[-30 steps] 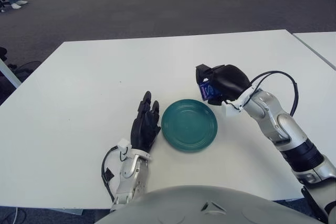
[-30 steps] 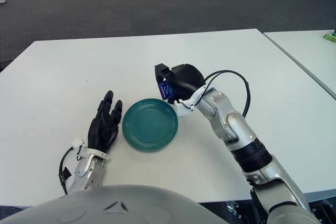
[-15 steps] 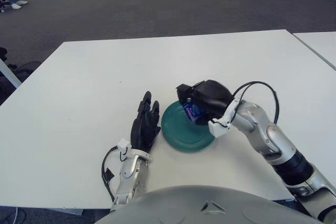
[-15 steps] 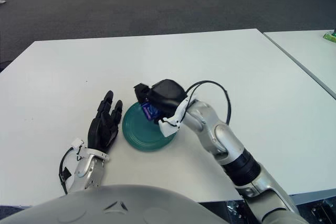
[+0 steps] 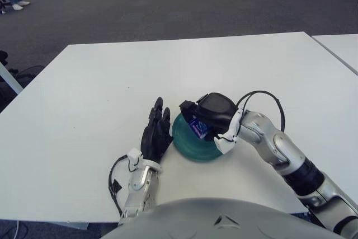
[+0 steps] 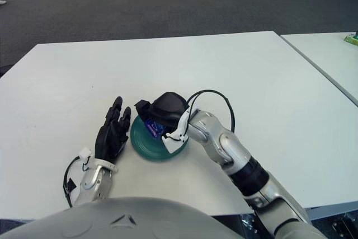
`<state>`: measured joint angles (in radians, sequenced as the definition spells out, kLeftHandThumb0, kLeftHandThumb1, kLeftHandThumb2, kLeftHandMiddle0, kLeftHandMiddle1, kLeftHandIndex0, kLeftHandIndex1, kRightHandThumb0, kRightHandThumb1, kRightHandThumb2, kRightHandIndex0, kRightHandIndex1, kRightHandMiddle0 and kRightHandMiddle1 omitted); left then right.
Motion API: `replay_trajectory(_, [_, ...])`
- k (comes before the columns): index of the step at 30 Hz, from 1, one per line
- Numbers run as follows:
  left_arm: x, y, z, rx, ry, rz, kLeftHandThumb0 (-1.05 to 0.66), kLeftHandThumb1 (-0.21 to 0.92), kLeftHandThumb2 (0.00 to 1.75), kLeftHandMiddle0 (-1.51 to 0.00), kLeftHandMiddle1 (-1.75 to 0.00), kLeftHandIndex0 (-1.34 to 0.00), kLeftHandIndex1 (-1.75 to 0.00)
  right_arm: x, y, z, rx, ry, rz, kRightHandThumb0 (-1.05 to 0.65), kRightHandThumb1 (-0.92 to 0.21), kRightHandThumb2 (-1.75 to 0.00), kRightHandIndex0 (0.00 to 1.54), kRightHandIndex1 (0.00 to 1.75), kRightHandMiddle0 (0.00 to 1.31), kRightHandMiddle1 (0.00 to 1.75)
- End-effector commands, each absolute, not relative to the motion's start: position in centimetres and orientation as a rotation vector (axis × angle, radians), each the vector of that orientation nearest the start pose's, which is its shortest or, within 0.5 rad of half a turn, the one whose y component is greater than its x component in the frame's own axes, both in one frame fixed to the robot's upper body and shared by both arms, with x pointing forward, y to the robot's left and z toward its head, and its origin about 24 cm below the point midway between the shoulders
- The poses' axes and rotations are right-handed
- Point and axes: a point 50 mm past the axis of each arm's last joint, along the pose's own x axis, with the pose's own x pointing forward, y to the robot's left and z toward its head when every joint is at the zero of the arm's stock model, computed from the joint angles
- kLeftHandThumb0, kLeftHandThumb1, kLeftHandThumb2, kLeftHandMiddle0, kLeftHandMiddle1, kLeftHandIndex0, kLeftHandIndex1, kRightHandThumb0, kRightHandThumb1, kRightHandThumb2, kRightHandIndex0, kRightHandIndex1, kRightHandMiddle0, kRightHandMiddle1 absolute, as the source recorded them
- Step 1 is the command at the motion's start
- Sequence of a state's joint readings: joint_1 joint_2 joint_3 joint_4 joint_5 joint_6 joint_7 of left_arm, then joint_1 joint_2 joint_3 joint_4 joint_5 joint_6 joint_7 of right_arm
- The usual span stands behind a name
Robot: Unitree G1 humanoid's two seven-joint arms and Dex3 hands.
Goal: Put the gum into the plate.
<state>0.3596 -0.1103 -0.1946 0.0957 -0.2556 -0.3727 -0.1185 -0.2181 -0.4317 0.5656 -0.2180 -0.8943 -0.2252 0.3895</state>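
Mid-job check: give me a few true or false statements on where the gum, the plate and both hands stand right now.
1. The right hand holds the gum. True.
2. The gum lies loose on the table. False: it is in the fingers, over the plate.
3. The left hand rests flat beside the plate. True.
4. The plate is red. False: it is teal.
5. The left hand grips the plate. False: its fingers are open.
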Motion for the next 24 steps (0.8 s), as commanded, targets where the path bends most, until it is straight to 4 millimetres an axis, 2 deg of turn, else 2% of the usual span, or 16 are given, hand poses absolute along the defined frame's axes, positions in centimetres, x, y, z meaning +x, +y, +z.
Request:
replay_trajectory(1, [16.1,10.0,-2.3,-0.361,0.104,0.004,-1.05,0.92,0.90,0.00,0.00,0.00,0.00,23.1,-5.9,8.3,-1.402,-0.549,0.893,-0.39,-0.69,-0.83,0.63,1.61,0.34,1.75])
replay_trajectory(2, [16.0,9.9,-2.3,-0.346,0.103,0.006,-1.05,0.92,0.91,0.00,0.00,0.00,0.00,23.2,-6.0,8.2,-1.427,-0.542,0.906,-0.38,-0.77,-0.72,0.52,1.52,0.28,1.75])
replay_trajectory(3, [15.9,9.9,-2.4,-0.336,0.102,0.008,-1.05,0.92,0.92,0.00,0.00,-0.01,0.00,23.2,-6.1,8.2,-1.444,-0.536,0.915,-0.46,-0.80,-0.73,0.43,1.34,0.23,1.57])
replay_trajectory(4, [15.8,9.9,-2.4,-0.332,0.101,0.010,-1.05,0.92,0.92,-0.01,0.00,-0.01,-0.01,23.3,-6.1,8.2,-1.453,-0.532,0.921,-0.57,-0.85,-0.74,0.35,0.97,0.15,1.28])
replay_trajectory(5, [15.8,9.9,-2.4,-0.327,0.099,0.011,-1.05,0.92,0.92,-0.01,-0.01,-0.02,-0.01,23.3,-6.1,8.1,-1.467,-0.523,0.929,-0.65,-0.87,-0.76,0.31,0.68,0.09,1.08])
replay_trajectory(6, [15.9,9.8,-2.5,-0.323,0.097,0.012,-1.05,0.92,0.93,-0.02,-0.01,-0.02,-0.01,23.3,-6.2,8.0,-1.482,-0.510,0.938,-0.68,-0.88,-0.77,0.30,0.57,0.07,1.00])
replay_trajectory(8, [15.9,9.8,-2.5,-0.321,0.094,0.018,-1.05,0.92,0.93,-0.03,-0.01,-0.02,-0.01,23.3,-6.4,7.9,-1.503,-0.483,0.951,-0.78,-0.91,-0.83,0.23,0.27,0.03,0.72])
replay_trajectory(11, [16.0,9.7,-2.5,-0.336,0.093,0.033,-1.05,0.92,0.92,-0.03,-0.01,-0.03,-0.02,23.2,-6.8,7.8,-1.503,-0.452,0.963,-0.87,-0.92,-0.91,0.16,0.10,0.01,0.46])
replay_trajectory(17, [16.3,9.8,-2.6,-0.339,0.101,0.054,-1.05,0.92,0.92,-0.05,-0.02,-0.03,-0.03,23.0,-7.5,7.5,-1.430,-0.428,0.959,-1.00,-0.92,-0.98,0.02,0.01,0.00,0.12])
replay_trajectory(24, [16.6,9.8,-2.7,-0.373,0.118,0.064,-1.05,0.92,0.92,-0.07,-0.02,-0.05,-0.04,23.0,-7.8,7.4,-1.368,-0.439,0.930,-1.04,-0.92,-0.98,0.00,0.00,0.00,0.01])
